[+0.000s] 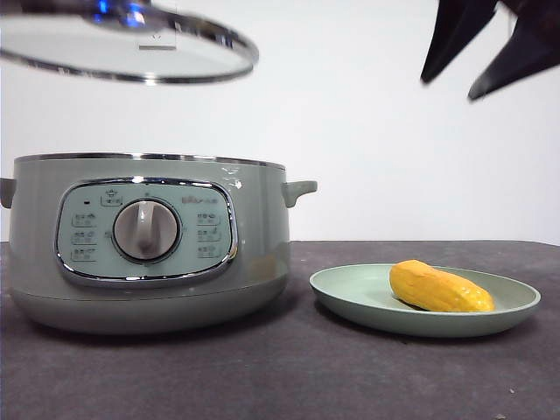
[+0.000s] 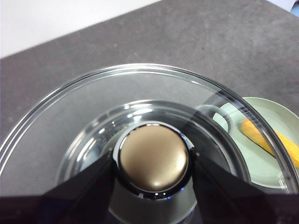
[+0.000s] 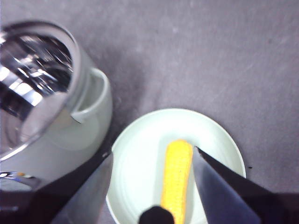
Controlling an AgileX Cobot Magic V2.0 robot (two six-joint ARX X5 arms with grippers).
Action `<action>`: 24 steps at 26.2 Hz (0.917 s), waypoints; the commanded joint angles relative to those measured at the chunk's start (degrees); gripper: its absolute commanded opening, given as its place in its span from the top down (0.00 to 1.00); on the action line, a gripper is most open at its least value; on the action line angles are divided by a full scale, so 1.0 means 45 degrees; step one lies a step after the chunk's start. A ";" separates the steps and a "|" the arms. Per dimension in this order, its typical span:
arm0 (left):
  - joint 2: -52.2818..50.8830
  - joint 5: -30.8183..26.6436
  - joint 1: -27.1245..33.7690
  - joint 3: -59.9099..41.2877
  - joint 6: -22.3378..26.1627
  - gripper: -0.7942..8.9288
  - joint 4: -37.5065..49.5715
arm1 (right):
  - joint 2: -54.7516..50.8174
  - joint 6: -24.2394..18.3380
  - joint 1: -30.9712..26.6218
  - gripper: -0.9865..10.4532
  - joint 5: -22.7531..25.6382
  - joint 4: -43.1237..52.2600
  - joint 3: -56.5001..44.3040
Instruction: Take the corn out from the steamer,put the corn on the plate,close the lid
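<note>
corn (image 1: 440, 288) on plate (image 1: 350, 298)

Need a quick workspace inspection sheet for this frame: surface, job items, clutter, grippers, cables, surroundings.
Surface: dark grey tabletop, faintly mottled.
Corn: corn lies on the plate, out of the pot.
Steamer: steamer open, beside the plate.
Lid: lid held in the air above the steamer.
Clutter: nothing seen.
Grippers: left gripper shut on the lid's knob; right gripper open, above the plate and corn.
Cables: nothing seen.
Surroundings: plain white wall.
</note>
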 commanded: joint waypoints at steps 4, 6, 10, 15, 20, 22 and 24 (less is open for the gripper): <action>0.0379 0.0010 0.0005 -0.0661 -0.0437 0.93 0.1443 | -0.1103 0.0233 0.0029 0.67 0.0039 -0.0272 -0.0087; 0.0753 0.0010 0.0005 -0.0661 -0.0476 0.93 0.1511 | -0.1399 0.0233 0.0024 0.67 0.0049 -0.0393 -0.0087; 0.1486 0.0015 0.0000 -0.0661 -0.0690 0.93 0.1715 | -0.1559 0.0233 0.0024 0.67 0.0058 -0.0597 -0.0087; 0.2671 -0.0073 -0.0058 -0.0661 -0.0733 0.93 0.1787 | -0.1554 0.0228 0.0015 0.67 0.0068 -0.0889 -0.0087; 0.3123 0.0019 -0.0384 -0.0690 -0.0811 0.93 0.1554 | -0.1554 0.0228 0.0005 0.67 0.0092 -0.0879 -0.0087; 0.3405 -0.0034 -0.0471 -0.0690 -0.0806 0.93 0.1685 | -0.1554 0.0228 0.0005 0.67 0.0092 -0.0860 -0.0087; 0.3725 -0.0044 -0.0486 -0.0690 -0.0806 0.93 0.1826 | -0.1554 0.0228 0.0005 0.67 0.0092 -0.0860 -0.0087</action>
